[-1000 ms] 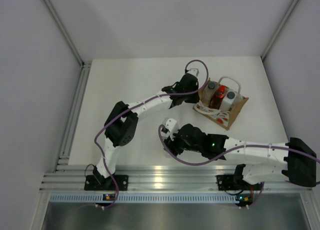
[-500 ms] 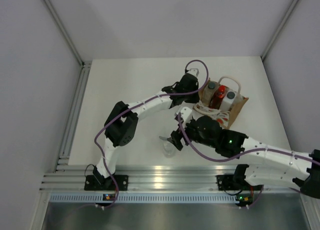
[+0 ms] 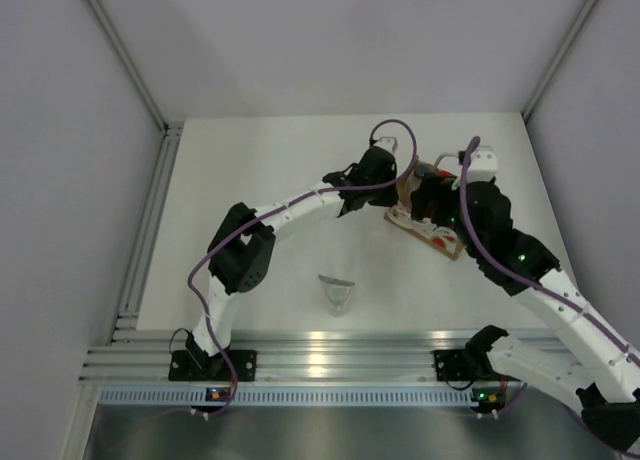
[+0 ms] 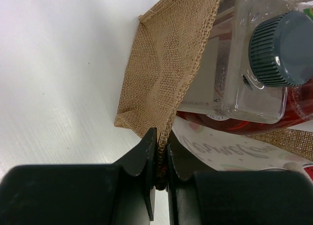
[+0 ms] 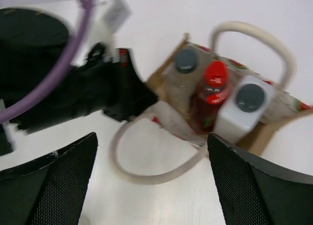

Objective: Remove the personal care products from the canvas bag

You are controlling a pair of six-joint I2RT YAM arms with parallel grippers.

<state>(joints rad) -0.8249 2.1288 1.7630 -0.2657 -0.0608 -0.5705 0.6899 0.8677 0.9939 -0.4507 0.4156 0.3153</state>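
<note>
Pouch [image 3: 338, 293] lies alone on the table [image 3: 250, 180], near the front and well apart from the bag [image 3: 432, 232]. It is one of the four things, so one is already out and three are left.

Next comes the left gripper [image 4: 160, 151]. Its jaws are pinched together on the rough brown edge of the bag, at a top corner. I think it holds there so the bag cannot slide or tip when something is pulled out of it. The pinch also keeps that side pulled back, so the mouth is open.

Inside the bag three bottles stand up in a row, touching each other. The clear bottle [image 5: 185, 71] with the grey cap is nearest the pinched corner. The red bottle [image 5: 211, 93] is in the middle. The white bottle [image 5: 242, 107] with the dark cap is at the far end. One white handle [image 5: 142, 180] flops out onto the table in front.

On the right, the right gripper [image 5: 151, 151] hangs over the bag with its jaws wide apart and nothing in them. It looks ready to drop down on a cap. Its own picture is blurry, so I can't say how high it is or which bottle it wants.
</note>
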